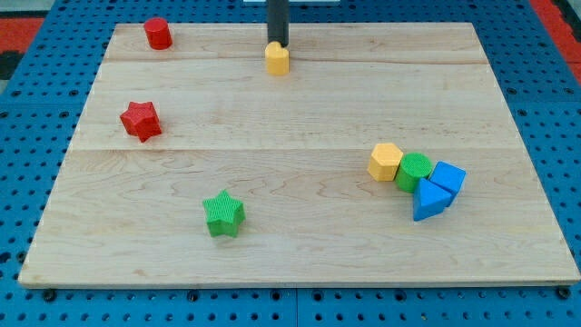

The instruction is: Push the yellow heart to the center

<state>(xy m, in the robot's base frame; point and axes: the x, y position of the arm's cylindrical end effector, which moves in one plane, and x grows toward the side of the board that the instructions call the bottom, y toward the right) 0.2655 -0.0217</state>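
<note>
Touching the yellow heart (pixel 277 58) from the view's top — my tip (pixel 277 44).
Bare rod, no jaws; board (pixel 290 118) centre lies well below the heart.

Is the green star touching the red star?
No, the green star sits alone near the view's bottom, well apart from the red star.

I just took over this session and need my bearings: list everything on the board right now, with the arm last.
yellow heart: 1, yellow, top centre
red cylinder: 1, red, top left corner
red star: 1, red, left side
green star: 1, green, lower left of centre
yellow hexagon: 1, yellow, right cluster
green cylinder: 1, green, beside the hexagon
blue blocks: 2, blue, cluster's right
wooden board: 1, light wood
my tip: 1, dark, at the heart's top edge
</note>
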